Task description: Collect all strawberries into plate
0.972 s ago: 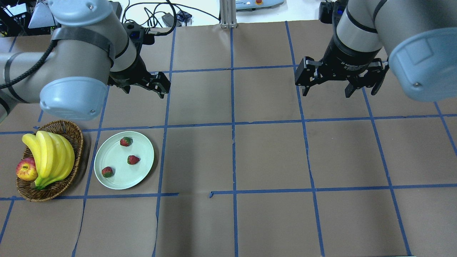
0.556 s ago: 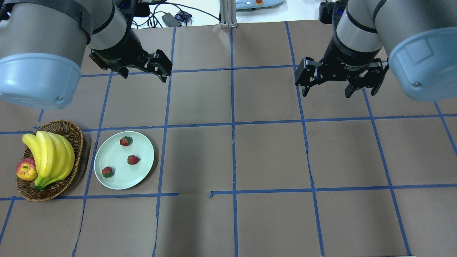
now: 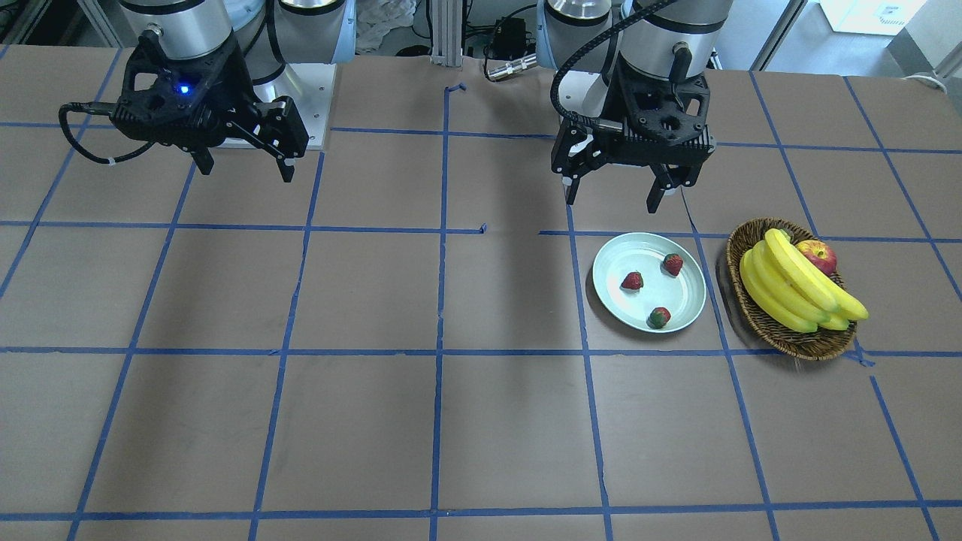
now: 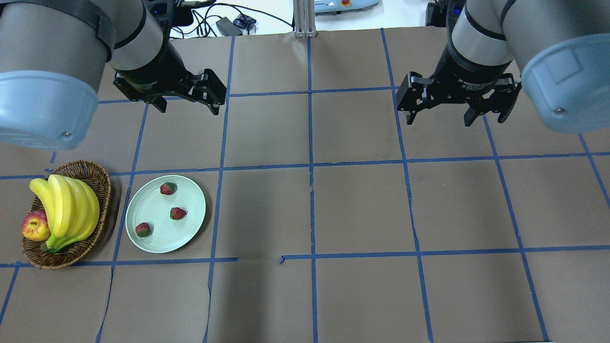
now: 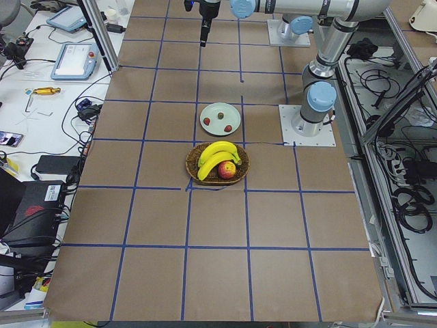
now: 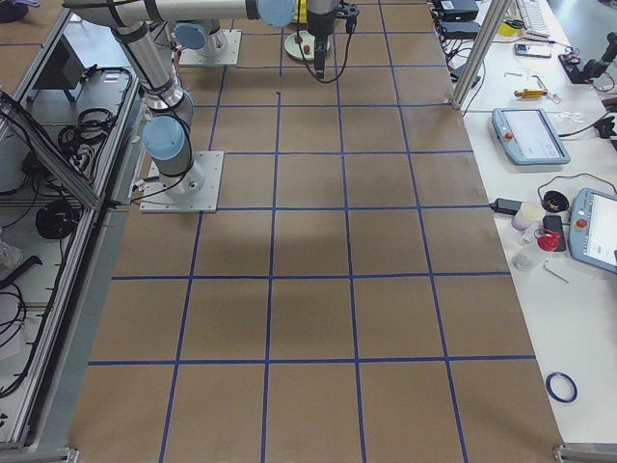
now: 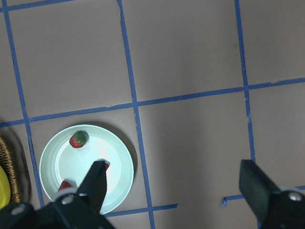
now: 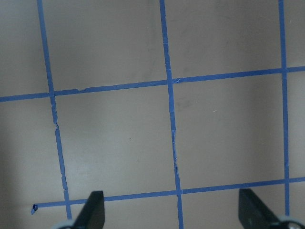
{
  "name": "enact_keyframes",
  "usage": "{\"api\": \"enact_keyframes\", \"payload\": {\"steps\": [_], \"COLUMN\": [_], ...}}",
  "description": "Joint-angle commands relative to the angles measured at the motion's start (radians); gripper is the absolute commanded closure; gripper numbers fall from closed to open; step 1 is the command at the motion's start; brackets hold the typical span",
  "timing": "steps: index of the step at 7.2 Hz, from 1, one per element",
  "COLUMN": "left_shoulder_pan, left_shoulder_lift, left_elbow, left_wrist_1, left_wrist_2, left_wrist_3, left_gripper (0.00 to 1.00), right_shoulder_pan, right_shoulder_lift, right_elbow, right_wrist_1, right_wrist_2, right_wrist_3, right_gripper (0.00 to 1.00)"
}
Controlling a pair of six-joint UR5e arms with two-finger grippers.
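- The round pale mint-green plate (image 4: pixel 155 205) sits on the brown paper-covered counter (image 4: pixel 362 205), which is marked with a blue tape grid. The plate is on the robot's left side.
- All three small red strawberries lie on the plate, well apart from each other: one near the far rim (image 4: pixel 167 188), one about the middle (image 4: pixel 177 213), and one near the near-left rim (image 4: pixel 142 229).
- Just beside the plate, and not touching it, stands a brown wicker basket (image 4: pixel 101 183). It holds a bunch of yellow bananas (image 4: pixel 66 209) and a red-and-yellow apple (image 4: pixel 34 226).
- The left hand (image 4: pixel 187 106) hangs in the air above the counter, clear of the plate. Its fingers are spread wide and hold nothing.
- The right hand (image 4: pixel 439 120) hovers over bare counter on the far right side, well apart from the plate. Its fingers are also spread wide and hold nothing.
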Motion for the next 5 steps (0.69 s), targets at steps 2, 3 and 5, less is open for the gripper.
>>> {"api": "enact_keyframes", "payload": {"steps": [2, 3, 5], "left_shoulder_pan": [0.003, 0.003, 0.003], "left_shoulder_lift": [-0.002, 0.000, 0.001], "left_elbow": [0.005, 0.002, -0.001], "left_wrist_1": [-0.020, -0.020, -0.020], "left_wrist_2": [0.016, 0.016, 0.016], "left_wrist_3": [-0.029, -0.029, -0.028], "left_gripper": [0.00, 0.00, 0.00], "right_shoulder_pan": [0.000, 0.000, 0.000], "right_shoulder_lift": [0.000, 0.000, 0.000], "right_elbow": [-0.018, -0.019, -0.019], "right_wrist_1": [0.000, -0.001, -0.006], "right_wrist_2": [-0.002, -0.002, -0.002], "right_wrist_3": [0.004, 0.004, 0.004], "right_gripper": [0.00, 0.00, 0.00]}}
